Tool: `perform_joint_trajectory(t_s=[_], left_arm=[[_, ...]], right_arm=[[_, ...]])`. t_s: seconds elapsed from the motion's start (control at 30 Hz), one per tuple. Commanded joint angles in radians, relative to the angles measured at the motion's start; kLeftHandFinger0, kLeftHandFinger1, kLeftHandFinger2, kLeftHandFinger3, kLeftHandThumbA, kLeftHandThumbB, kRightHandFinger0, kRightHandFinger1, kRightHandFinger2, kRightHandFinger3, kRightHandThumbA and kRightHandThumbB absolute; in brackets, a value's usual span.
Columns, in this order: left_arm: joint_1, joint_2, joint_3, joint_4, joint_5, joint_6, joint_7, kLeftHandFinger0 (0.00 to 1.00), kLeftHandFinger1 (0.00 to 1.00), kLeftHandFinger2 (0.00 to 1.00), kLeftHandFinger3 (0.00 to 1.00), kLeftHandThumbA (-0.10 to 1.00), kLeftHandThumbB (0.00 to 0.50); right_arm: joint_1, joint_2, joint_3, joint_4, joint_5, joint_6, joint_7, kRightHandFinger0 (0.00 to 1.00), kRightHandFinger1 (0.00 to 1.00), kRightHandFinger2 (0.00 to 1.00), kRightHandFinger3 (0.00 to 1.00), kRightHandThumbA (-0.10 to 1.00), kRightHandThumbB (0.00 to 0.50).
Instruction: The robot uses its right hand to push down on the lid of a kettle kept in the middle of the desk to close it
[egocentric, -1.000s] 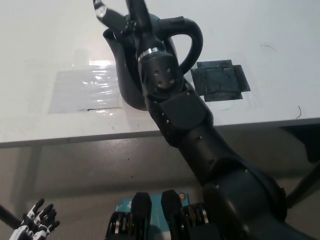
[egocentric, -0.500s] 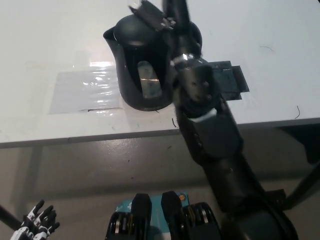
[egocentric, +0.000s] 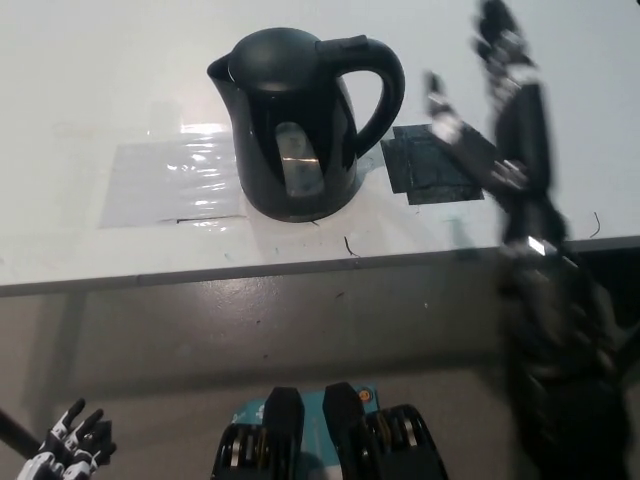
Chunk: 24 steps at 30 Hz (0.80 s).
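A black electric kettle (egocentric: 300, 125) stands upright in the middle of the white desk (egocentric: 120, 80), its domed lid (egocentric: 275, 50) down flat and its handle pointing right. My black right hand (egocentric: 495, 95) is well to the right of the kettle, raised over the desk and blurred, with its fingers spread and nothing in it. It does not touch the kettle. My white left hand (egocentric: 68, 442) rests at the lower left, below the desk edge, fingers apart and holding nothing.
A dark taped square (egocentric: 430, 165) lies on the desk right of the kettle, partly behind my right hand. A shiny clear sheet (egocentric: 170, 180) lies to the kettle's left. The desk's front edge (egocentric: 250, 270) runs across the middle, with grey floor below.
My right arm has swung away from above the kettle to its right side. The kettle now stands fully uncovered with its lid down. The left hand has stayed in place.
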Motion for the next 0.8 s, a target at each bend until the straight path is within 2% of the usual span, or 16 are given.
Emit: perform_joint_trajectory(t_s=[0.0, 0.03, 0.23, 0.33, 0.37, 0.47, 0.53, 0.67, 0.77], left_arm=[[-0.012, 0.037, 0.057, -0.026, -0.041, -0.013, 0.004, 1.00, 1.00, 1.00, 1.00, 0.23, 0.294], [-0.011, 0.033, 0.058, -0.025, -0.041, -0.016, 0.004, 1.00, 1.00, 1.00, 1.00, 0.22, 0.282], [-0.012, 0.012, 0.072, -0.017, -0.042, -0.024, -0.005, 1.00, 1.00, 1.00, 1.00, 0.23, 0.295], [-0.012, 0.011, 0.073, -0.019, -0.033, -0.020, 0.002, 1.00, 1.00, 1.00, 1.00, 0.23, 0.297], [-0.011, 0.007, 0.073, -0.020, -0.032, -0.023, 0.004, 1.00, 1.00, 1.00, 1.00, 0.23, 0.280], [-0.010, 0.005, 0.071, -0.016, -0.025, -0.033, 0.002, 1.00, 1.00, 1.00, 1.00, 0.25, 0.295], [-0.012, 0.007, 0.076, -0.017, -0.030, -0.034, 0.003, 1.00, 1.00, 1.00, 1.00, 0.24, 0.296], [-0.033, 0.021, 0.079, -0.019, -0.013, -0.030, 0.009, 1.00, 1.00, 1.00, 1.00, 0.24, 0.249], [-0.037, 0.016, 0.078, -0.004, -0.017, -0.041, 0.000, 1.00, 1.00, 1.00, 1.00, 0.25, 0.273]], right_arm=[[0.167, -0.186, -0.056, -0.287, 0.081, 0.086, 0.140, 1.00, 1.00, 1.00, 1.00, 0.52, 0.000], [0.175, -0.198, -0.063, -0.228, 0.075, 0.050, 0.134, 1.00, 1.00, 1.00, 1.00, 0.52, 0.000], [0.159, -0.210, -0.085, 0.042, 0.070, -0.090, 0.099, 1.00, 1.00, 1.00, 1.00, 0.46, 0.000], [0.154, -0.187, -0.109, 0.186, 0.048, -0.154, 0.051, 1.00, 1.00, 1.00, 1.00, 0.41, 0.000], [0.153, -0.181, -0.119, 0.222, 0.047, -0.174, 0.043, 1.00, 1.00, 1.00, 1.00, 0.40, 0.002], [0.187, -0.147, -0.145, 0.293, 0.060, -0.234, 0.018, 1.00, 1.00, 1.00, 1.00, 0.31, 0.000], [0.195, -0.126, -0.153, 0.295, 0.059, -0.236, 0.015, 1.00, 1.00, 1.00, 1.00, 0.30, 0.010], [0.220, -0.114, -0.154, 0.308, 0.024, -0.284, 0.011, 1.00, 1.00, 1.00, 1.00, 0.29, 0.007], [0.245, -0.125, -0.160, 0.345, 0.012, -0.300, 0.008, 1.00, 1.00, 1.00, 1.00, 0.30, 0.017]])
